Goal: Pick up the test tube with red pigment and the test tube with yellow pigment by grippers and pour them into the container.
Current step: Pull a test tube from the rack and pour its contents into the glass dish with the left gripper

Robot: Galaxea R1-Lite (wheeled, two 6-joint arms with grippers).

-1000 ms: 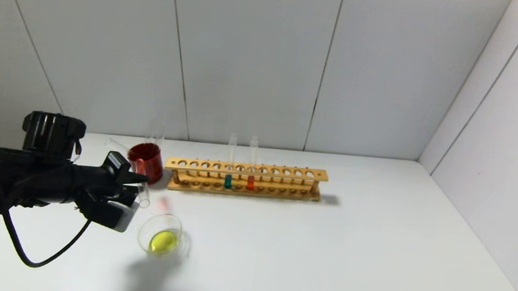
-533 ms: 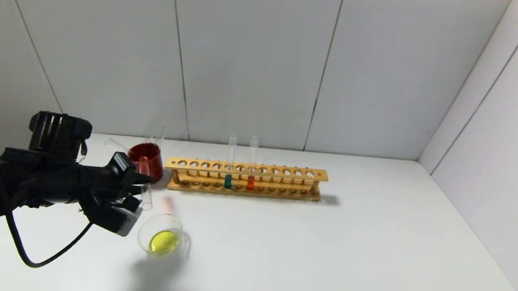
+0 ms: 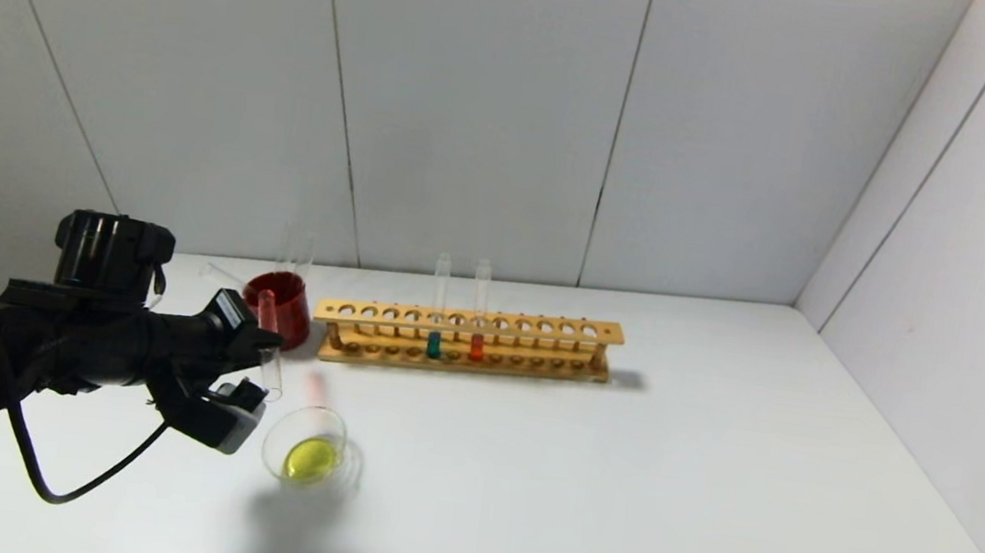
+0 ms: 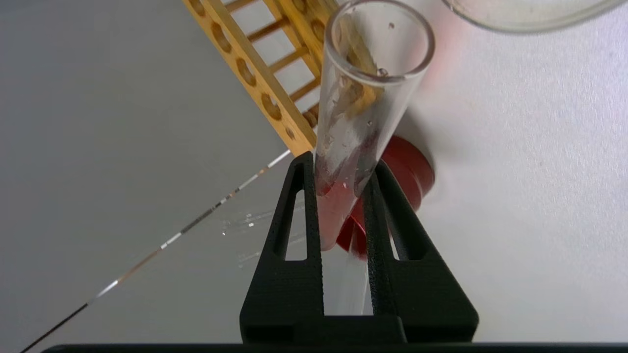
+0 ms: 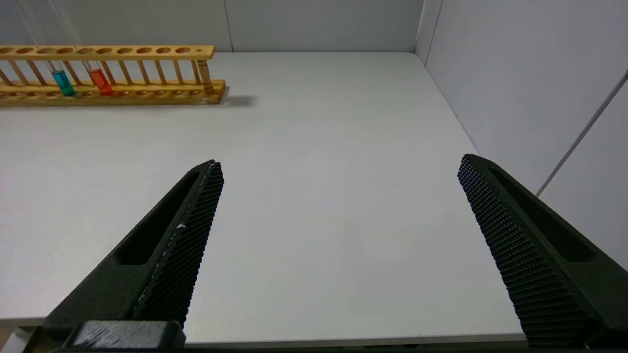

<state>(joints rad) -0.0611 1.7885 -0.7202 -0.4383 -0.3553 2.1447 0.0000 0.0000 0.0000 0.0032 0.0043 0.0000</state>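
Observation:
My left gripper (image 3: 253, 359) is shut on the test tube with red pigment (image 3: 269, 344). The tube is tipped over, with its red rounded end up and its open mouth down, just left of and behind the container (image 3: 310, 449). That clear glass dish holds yellow liquid. In the left wrist view the black fingers (image 4: 306, 196) clamp the tube (image 4: 363, 98) near its red end, and the dish rim (image 4: 525, 14) lies just beyond its mouth. No tube with yellow liquid shows. My right gripper (image 5: 342, 164) is open and empty over the table's near right part.
A dark red cup (image 3: 277, 308) with empty clear tubes stands behind my left gripper. A wooden rack (image 3: 467, 339) to its right holds a green-liquid tube (image 3: 434, 344) and a red-orange tube (image 3: 476, 346). Grey walls close the back and right.
My left gripper has rotated slightly, lifting the tube's red end higher, so the tube now stands steeper with its mouth down. The dish and rack have not moved.

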